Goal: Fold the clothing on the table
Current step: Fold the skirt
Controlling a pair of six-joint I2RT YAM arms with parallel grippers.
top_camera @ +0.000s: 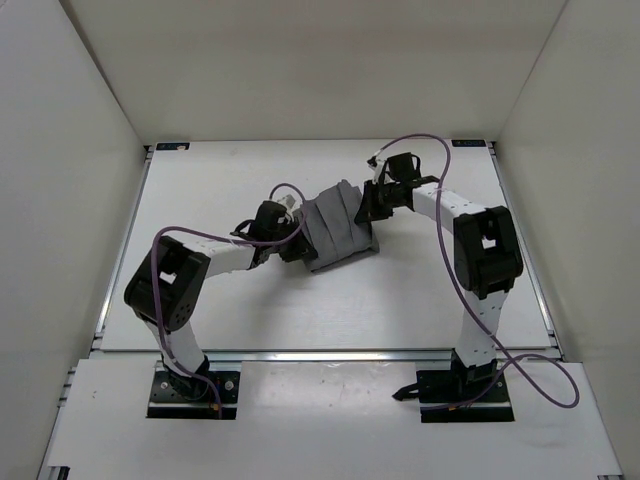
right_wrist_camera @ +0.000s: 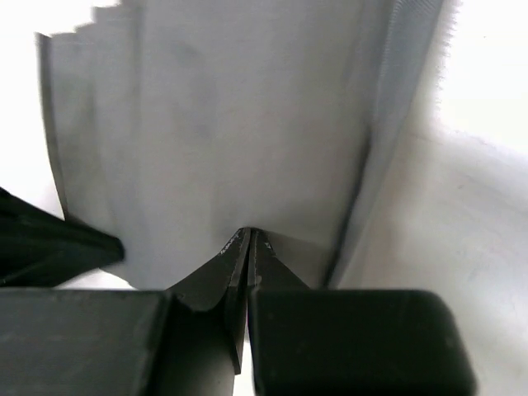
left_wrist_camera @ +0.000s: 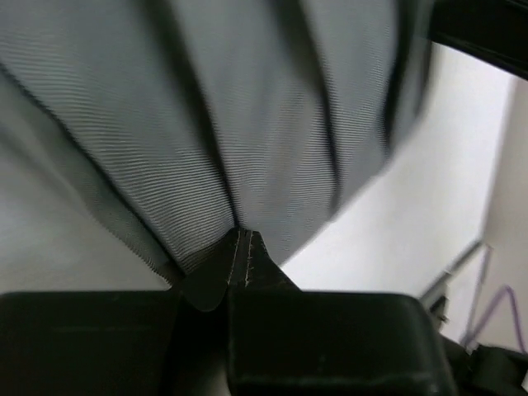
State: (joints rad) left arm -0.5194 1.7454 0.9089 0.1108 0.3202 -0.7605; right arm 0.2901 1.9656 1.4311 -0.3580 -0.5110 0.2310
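The grey clothing (top_camera: pixel 338 225) is bunched into long pleats and stretched between my two grippers near the middle of the white table (top_camera: pixel 400 300). My left gripper (top_camera: pixel 296 238) is shut on its left edge, and in the left wrist view the ribbed fabric (left_wrist_camera: pixel 206 124) fans out from the pinched jaws of that gripper (left_wrist_camera: pixel 242 237). At the cloth's upper right edge my right gripper (top_camera: pixel 369 204) is also shut on it. The right wrist view shows the grey cloth (right_wrist_camera: pixel 247 124) spreading from the closed tips of the right gripper (right_wrist_camera: pixel 249 235).
White walls (top_camera: pixel 70 150) enclose the table on three sides. A metal rail (top_camera: pixel 330 354) runs along the near edge, with dark brackets at the far corners (top_camera: pixel 172 146). Purple cables (top_camera: pixel 450 260) loop off both arms.
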